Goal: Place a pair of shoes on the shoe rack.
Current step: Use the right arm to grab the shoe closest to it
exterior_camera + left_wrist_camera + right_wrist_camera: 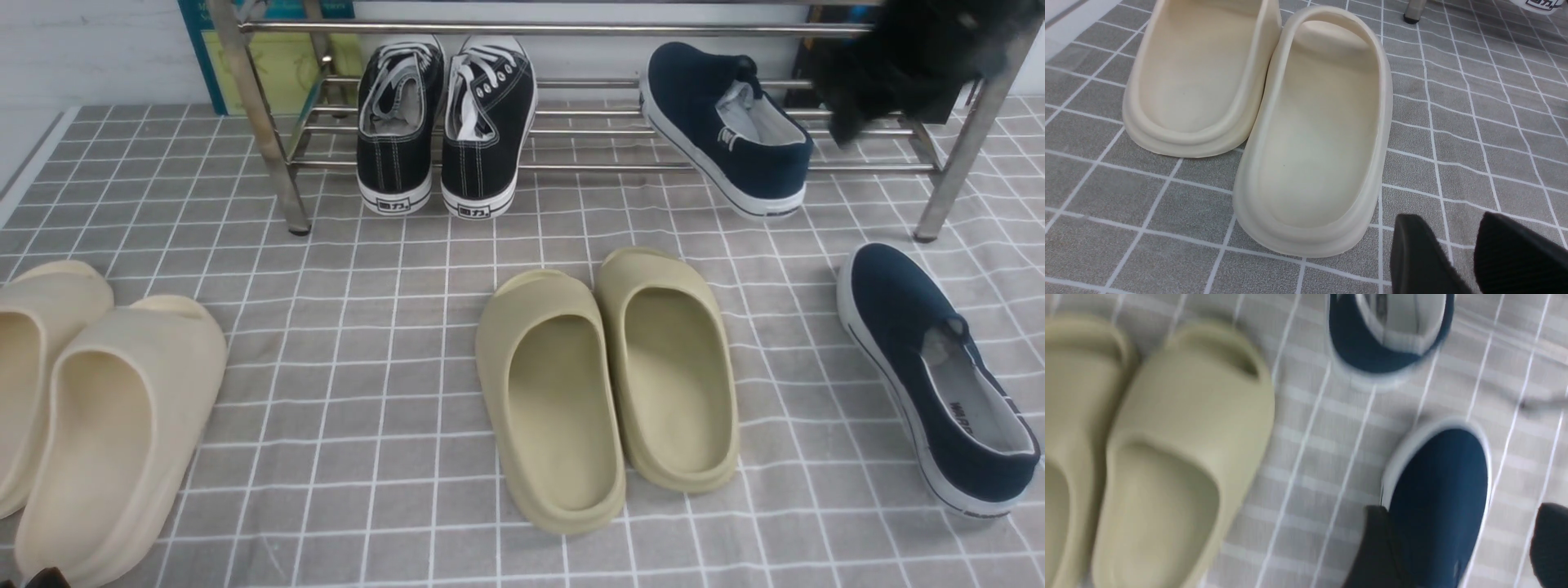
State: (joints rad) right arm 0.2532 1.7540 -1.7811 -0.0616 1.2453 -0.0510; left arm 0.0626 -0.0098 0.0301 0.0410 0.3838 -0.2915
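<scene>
Lower right: navy shoe [939, 376] is showing unreadable insole lettering. Left gripper [1453, 222] is part open and right gripper [1461, 522] is gaping wide, both empty.

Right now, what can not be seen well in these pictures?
- Front view: the right claw is a black blur, cut by the top edge; it hides the shoe rack's right end.
- Front view: the cream slides are cut by the left edge.
- Right wrist view: motion blur; a claw finger covers part of one navy shoe.
</scene>
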